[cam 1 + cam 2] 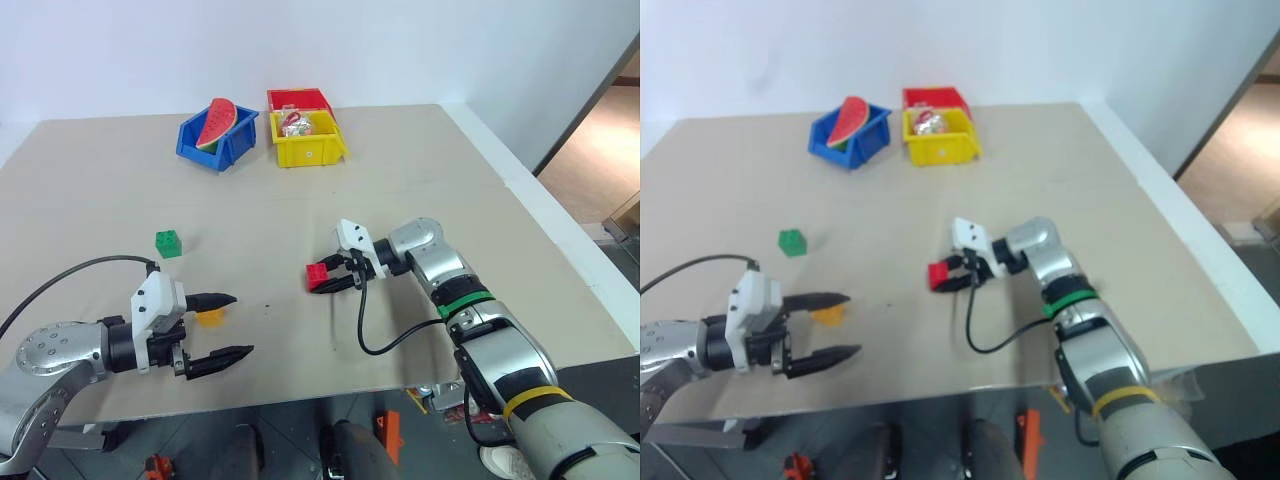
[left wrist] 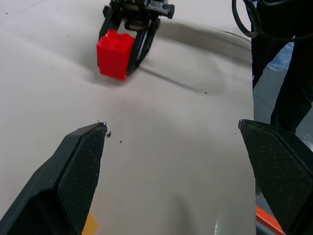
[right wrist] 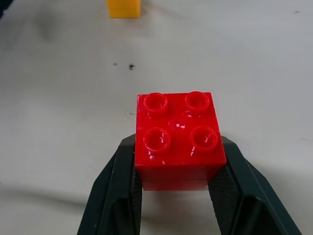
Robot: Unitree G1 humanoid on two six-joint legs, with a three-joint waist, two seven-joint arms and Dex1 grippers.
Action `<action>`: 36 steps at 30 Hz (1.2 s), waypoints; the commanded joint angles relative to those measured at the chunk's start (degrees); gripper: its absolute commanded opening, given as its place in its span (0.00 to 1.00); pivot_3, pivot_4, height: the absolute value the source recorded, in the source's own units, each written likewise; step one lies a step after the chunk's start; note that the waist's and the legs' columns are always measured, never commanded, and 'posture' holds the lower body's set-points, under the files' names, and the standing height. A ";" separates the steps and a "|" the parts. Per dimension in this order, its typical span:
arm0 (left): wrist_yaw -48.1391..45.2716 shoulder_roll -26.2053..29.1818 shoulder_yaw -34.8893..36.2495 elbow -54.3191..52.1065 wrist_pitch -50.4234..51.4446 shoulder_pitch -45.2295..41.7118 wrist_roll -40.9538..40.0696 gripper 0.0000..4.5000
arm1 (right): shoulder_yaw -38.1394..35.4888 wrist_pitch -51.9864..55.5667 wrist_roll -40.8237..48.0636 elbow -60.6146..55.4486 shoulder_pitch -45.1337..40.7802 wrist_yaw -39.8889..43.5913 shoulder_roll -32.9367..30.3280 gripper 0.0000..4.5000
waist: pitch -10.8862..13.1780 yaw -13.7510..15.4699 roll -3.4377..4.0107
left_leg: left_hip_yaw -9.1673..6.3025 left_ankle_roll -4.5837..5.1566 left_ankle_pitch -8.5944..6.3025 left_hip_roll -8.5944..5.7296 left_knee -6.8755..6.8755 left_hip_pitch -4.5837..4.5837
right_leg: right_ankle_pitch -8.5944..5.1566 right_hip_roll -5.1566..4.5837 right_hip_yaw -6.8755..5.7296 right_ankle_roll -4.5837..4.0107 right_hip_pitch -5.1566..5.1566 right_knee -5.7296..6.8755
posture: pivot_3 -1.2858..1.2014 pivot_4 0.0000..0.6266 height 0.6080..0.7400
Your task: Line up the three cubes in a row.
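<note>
While the red cube [image 3: 178, 139] is gripped in the right tool [image 1: 335, 278], placement beside the yellow cube [image 1: 210, 317] seems needed; the left tool [image 1: 232, 325] is held wide, empty.

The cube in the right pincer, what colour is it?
Red: the cube with four studs on top, clearest in the right wrist view, clamped in the right pincer.

Red cube [image 3: 178, 139] glossy moulded plastic with shiny studs; table [image 1: 420, 200] matt beige, smooth, lightly speckled; left gripper [image 1: 225, 325] fingers [image 2: 80, 171] matt black with fine-textured pads; blue bin [image 1: 235, 140] and yellow bin [image 1: 310, 150] smooth plastic.
</note>
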 commanded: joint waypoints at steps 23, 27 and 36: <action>32.54 -7.96 16.83 12.23 4.42 -9.95 6.07 1.00 | -10.24 10.30 9.20 -20.83 1.78 -4.12 -2.61 0.98 | -0.02 0.04 -0.03 | -0.06 0.00 0.00 0.05 -0.03 0.00 | 0.02 0.05 -0.08 0.00 0.00 0.02 | 0.52 0.24 1.00; 43.17 -13.58 14.69 12.12 6.11 -15.90 9.66 1.00 | -10.31 12.26 10.66 -24.73 3.12 -5.83 -2.61 0.98 | -0.02 0.04 -0.05 | 0.03 -0.01 0.00 -0.01 0.00 -0.05 | 0.06 -0.06 -0.02 0.10 0.00 -0.01 | 0.52 0.24 1.00; 56.28 -23.86 8.59 14.77 13.00 -23.62 15.27 1.00 | -9.66 14.18 12.23 -26.71 3.15 -7.49 -1.76 0.98 | -0.06 0.03 -0.11 | 0.02 -0.01 0.01 -0.05 0.14 -0.07 | 0.22 -0.03 0.03 0.23 0.03 -0.02 | 0.52 0.24 1.00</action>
